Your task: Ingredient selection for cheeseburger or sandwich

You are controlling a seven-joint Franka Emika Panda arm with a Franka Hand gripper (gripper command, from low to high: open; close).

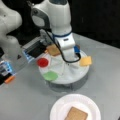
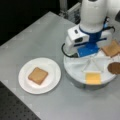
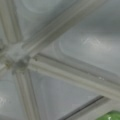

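A round white divided tray (image 1: 72,77) (image 2: 75,75) holds the ingredients: a tan bread slice (image 1: 53,50) (image 2: 111,48), a red tomato disc (image 1: 42,62), green lettuce (image 1: 50,75) (image 3: 110,116), a yellow cheese square (image 1: 86,61) (image 2: 93,78) and a brown patty (image 2: 115,68). My gripper (image 1: 70,60) (image 2: 90,57) hangs low over the tray's centre, pointing down, nearest the dividers that fill the wrist view. Nothing shows in it. Another bread slice (image 1: 76,114) (image 2: 38,75) lies alone on the white paper plate (image 1: 56,110) (image 2: 51,67). No cheeseburger or sandwich stack is in view.
The arm's white base (image 1: 10,30) stands at a front view's left, with a black device (image 1: 35,51) behind the tray and a small orange piece (image 1: 9,79) at the left edge. A dark perforated surface (image 2: 10,107) borders the grey table.
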